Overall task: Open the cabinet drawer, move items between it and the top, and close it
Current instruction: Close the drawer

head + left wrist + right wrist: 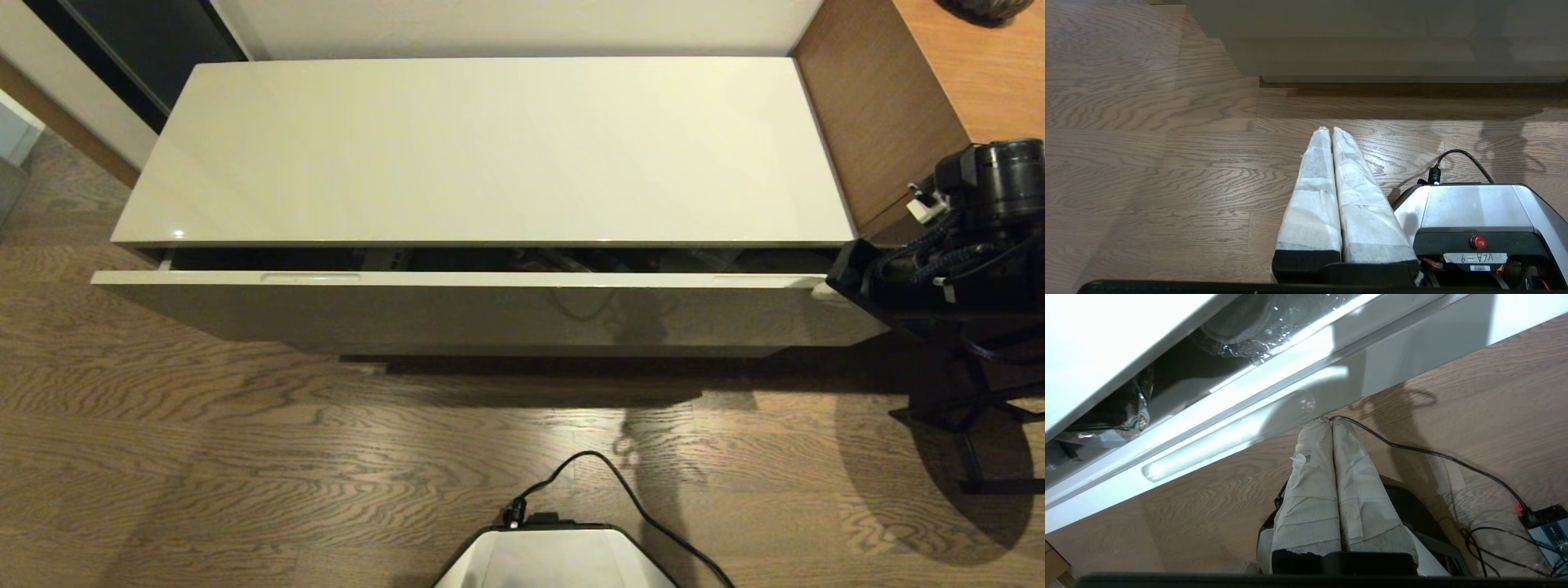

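- Head view: the cabinet drawer [490, 279] is out only a crack, a narrow dark slot between its front edge and the lip of the top [490, 147]. Nothing sits on the top.
- The right arm sits at the drawer's right end, beside the brown desk [882, 122]. Its gripper isn't distinguishable there.
- Right wrist view: the right gripper [1331, 421] has its wrapped fingers [1310, 490] pressed together, nothing between them, tips close to the drawer front, just off the handle recess [1208, 451].
- Left wrist view: the left gripper [1329, 130] is parked low over the wood floor [1147, 163], fingers pressed together, empty, well apart from the cabinet.
- Items: a crinkly clear bag [1253, 339] and a packet with a green stripe [1122, 424] show through the slot, inside the drawer. I can't identify more than that.
- Risk: the slot looks too narrow for a gripper. Reaching in now would likely jam the fingers against the overhang or snag the plastic.
- Risk: pulling from one end of such a long drawer may rack it, and glossy fronts give poor grip.
- Room: open floor lies in front for the drawer's travel; the black cable [620, 482] runs near the base. The desk crowds the right side, the left is freer.
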Available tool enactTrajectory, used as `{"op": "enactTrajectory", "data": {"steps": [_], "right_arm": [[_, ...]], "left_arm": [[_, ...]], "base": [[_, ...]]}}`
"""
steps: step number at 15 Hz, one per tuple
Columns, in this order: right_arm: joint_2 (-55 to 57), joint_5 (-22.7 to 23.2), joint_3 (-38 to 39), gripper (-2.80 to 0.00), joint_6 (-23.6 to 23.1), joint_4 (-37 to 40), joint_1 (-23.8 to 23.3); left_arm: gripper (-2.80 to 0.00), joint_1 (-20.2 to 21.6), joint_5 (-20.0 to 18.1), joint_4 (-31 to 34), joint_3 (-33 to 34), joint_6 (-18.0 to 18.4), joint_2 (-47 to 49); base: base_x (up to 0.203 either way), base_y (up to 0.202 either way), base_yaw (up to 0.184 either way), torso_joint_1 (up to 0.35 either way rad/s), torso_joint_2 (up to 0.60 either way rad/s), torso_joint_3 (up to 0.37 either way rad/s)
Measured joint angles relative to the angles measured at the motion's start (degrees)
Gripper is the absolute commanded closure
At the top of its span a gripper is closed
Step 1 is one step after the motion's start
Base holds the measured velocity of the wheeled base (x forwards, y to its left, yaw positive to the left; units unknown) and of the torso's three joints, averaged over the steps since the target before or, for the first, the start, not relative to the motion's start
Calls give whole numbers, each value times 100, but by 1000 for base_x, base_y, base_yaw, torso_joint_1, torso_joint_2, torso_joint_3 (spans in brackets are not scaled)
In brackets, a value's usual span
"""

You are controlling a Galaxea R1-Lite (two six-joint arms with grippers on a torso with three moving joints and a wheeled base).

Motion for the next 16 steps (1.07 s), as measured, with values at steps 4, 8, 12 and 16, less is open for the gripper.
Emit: {"op": "enactTrajectory", "data": {"steps": [4, 8, 12, 16], "right_arm": [[26, 10, 9, 0, -73, -259, -1], [-72, -60, 138, 0, -356, -640, -7], [-74, -229, 423, 0, -709, -1278, -67], [0, -235, 756, 0, -977, -1970, -67]], "left_arm": [[0, 0, 0, 0, 0, 0, 0], [0, 2, 0, 0, 0, -1, 0], [0, 2, 0, 0, 0, 0, 0], [0, 0, 0, 1, 0, -1, 0]], "base": [[0, 0, 0, 0, 0, 0], [0, 0, 0, 0, 0, 0], [0, 0, 0, 0, 0, 0], [0, 0, 0, 0, 0, 0]]}}
